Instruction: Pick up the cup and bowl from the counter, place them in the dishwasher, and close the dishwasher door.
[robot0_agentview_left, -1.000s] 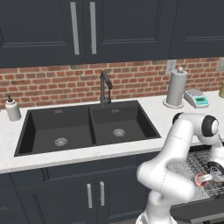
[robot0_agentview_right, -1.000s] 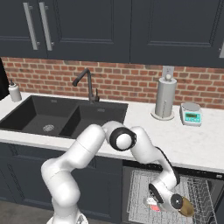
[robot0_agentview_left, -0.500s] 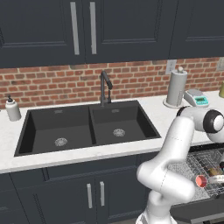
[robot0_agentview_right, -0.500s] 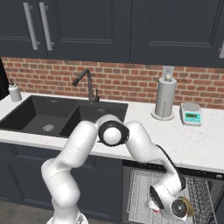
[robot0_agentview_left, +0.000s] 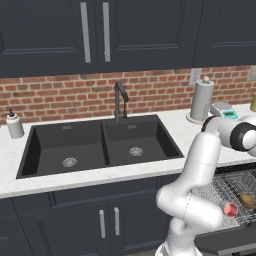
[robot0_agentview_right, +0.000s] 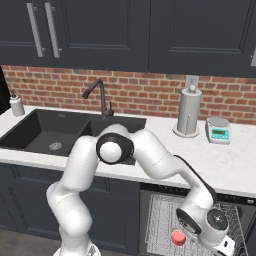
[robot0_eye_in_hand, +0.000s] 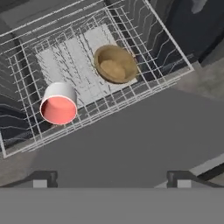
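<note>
Gripper (robot0_eye_in_hand: 112, 177) fingers are standing wide apart, holding nothing, hovering over the dark dishwasher door (robot0_eye_in_hand: 131, 140), while the red-lined cup (robot0_eye_in_hand: 58, 104) and tan bowl (robot0_eye_in_hand: 115, 64) are sitting apart in the wire rack (robot0_eye_in_hand: 26, 65) beyond the fingertips.

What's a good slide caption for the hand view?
Cup and bowl sit apart in the dishwasher's wire rack, door open.

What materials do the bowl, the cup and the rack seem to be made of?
Bowl: probably wood, matte tan-brown surface. Cup: plastic or ceramic, unclear; smooth pale wall, red inside. Rack: metal wire, thin silver rods in a grid.
</note>
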